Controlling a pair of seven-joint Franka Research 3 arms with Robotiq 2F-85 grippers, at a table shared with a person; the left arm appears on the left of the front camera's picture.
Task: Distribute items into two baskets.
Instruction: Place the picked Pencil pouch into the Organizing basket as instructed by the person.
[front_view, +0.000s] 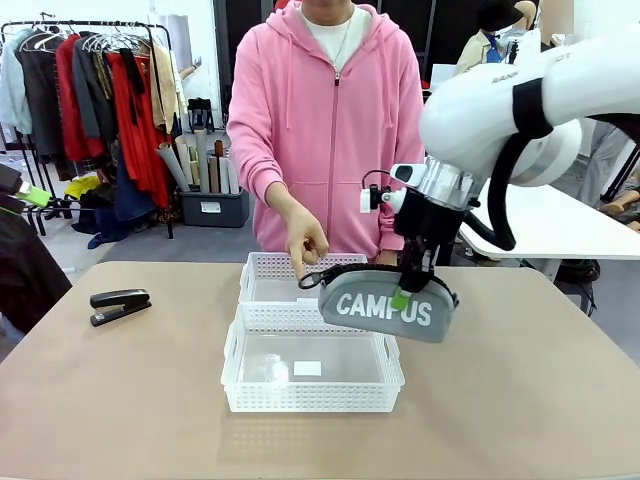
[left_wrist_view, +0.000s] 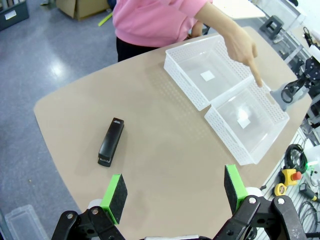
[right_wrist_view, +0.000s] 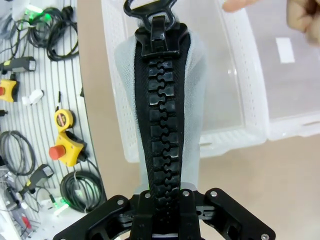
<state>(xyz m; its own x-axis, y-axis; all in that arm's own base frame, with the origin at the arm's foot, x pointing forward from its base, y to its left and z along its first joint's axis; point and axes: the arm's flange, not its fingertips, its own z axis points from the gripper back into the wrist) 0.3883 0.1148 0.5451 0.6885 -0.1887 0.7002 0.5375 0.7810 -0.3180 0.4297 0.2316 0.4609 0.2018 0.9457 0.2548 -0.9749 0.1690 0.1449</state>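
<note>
Your right gripper (front_view: 402, 290) is clamped on the pouch (front_view: 355, 305), held in the air over the near basket's (front_view: 310, 402) right rim. The person's hand (front_view: 305, 243) points just beside it. Your left gripper (left_wrist_view: 175, 192) gapes wide over bare table (left_wrist_view: 165, 150), with the stapler (left_wrist_view: 111, 141) lying well clear of both baskets.

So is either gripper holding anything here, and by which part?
The right gripper grips the grey CAMPUS pouch by its zippered top edge. The left gripper is open, holding nothing.
</note>
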